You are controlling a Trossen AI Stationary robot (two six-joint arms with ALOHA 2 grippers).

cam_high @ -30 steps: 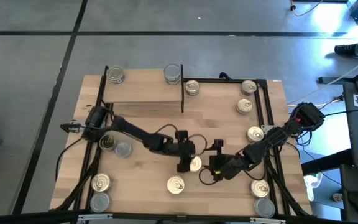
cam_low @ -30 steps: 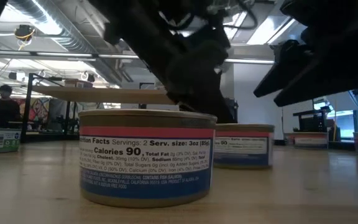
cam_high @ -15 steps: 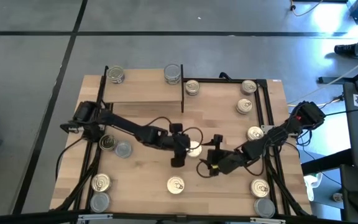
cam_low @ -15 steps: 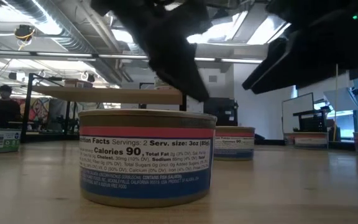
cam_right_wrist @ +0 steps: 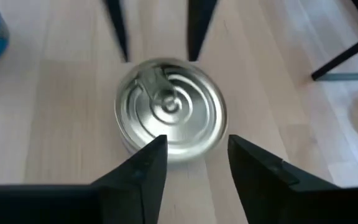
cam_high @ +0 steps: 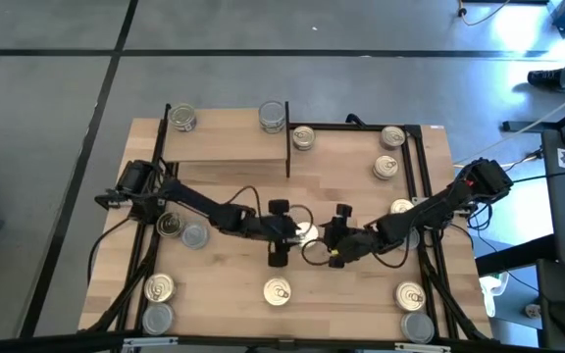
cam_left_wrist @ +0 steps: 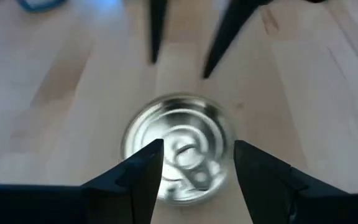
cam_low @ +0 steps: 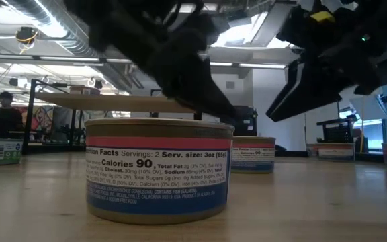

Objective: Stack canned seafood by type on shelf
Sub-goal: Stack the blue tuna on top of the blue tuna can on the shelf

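A silver pull-tab can (cam_high: 305, 233) stands on its base on the tabletop at mid-table, between my two grippers. My left gripper (cam_left_wrist: 197, 162) comes at it from the table's left, open, with its fingertips over the near part of the lid (cam_left_wrist: 176, 134). My right gripper (cam_right_wrist: 197, 155) faces it from the right, open, its tips just short of the can (cam_right_wrist: 169, 112). In the low view both slant down above this can (cam_low: 250, 154). The shelf (cam_high: 229, 145) at the far left carries a can (cam_high: 182, 118) and stacked cans (cam_high: 273, 116). My left gripper has its fingertips (cam_left_wrist: 148, 165) in front of the near rim of the can's lid, slanting down from the table's left. The gap between them is narrower than the can. Whether they touch the lid I cannot tell.
Loose cans stand around the table: one near the front (cam_high: 278, 291), which fills the low view (cam_low: 156, 171), two at the left (cam_high: 182, 230), two at the near left corner (cam_high: 157, 299), two at the near right (cam_high: 412, 306), and several at the far right (cam_high: 388, 152). Black frame rails (cam_high: 422, 186) run along the sides.
The pull-tab can has gone toward the table's far edge together with my left gripper and now stands still on the table. My right gripper has moved toward the far edge, up to the can.
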